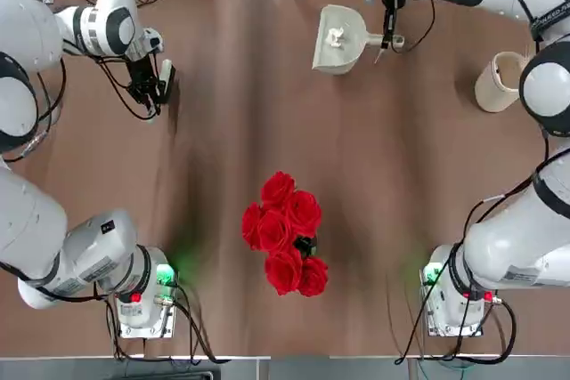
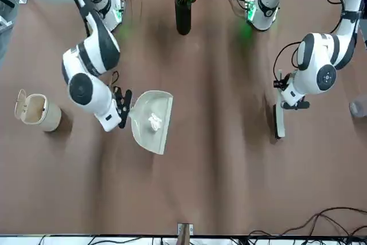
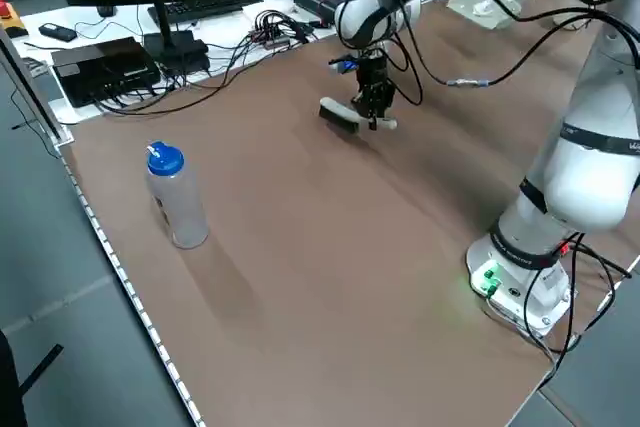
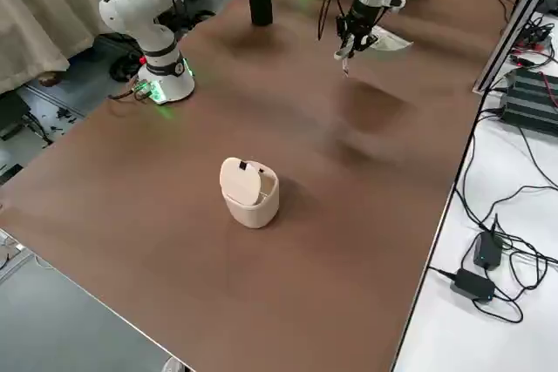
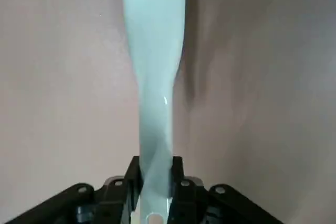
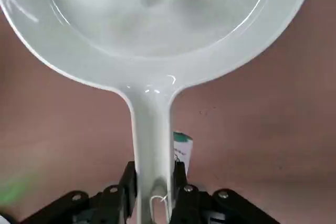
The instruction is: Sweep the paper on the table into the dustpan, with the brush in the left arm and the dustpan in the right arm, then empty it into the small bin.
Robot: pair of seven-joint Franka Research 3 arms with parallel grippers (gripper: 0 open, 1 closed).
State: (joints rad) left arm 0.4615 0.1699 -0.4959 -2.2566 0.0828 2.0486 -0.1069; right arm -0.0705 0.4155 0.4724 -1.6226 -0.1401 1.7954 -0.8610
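Observation:
The cream dustpan (image 1: 338,39) is held slightly tilted over the far middle of the table (image 1: 223,131), and the paper (image 1: 336,37) wad lies inside it (image 2: 154,122). My right gripper (image 1: 388,35) is shut on the dustpan's short handle (image 6: 152,145). The small bin (image 1: 499,82) stands to the right of the dustpan with its lid flipped open (image 2: 35,111). At the far left, my left gripper (image 1: 147,86) is shut on the brush (image 2: 279,120), whose handle (image 5: 155,77) runs out from between the fingers. The dark bristles (image 3: 338,117) sit just above the tabletop.
A black vase of red roses (image 1: 287,230) stands in the near middle between the arm bases. A clear bottle with a blue cap (image 3: 175,197) stands near the table's left edge. Cables and electronics (image 3: 150,47) lie beyond the far edge.

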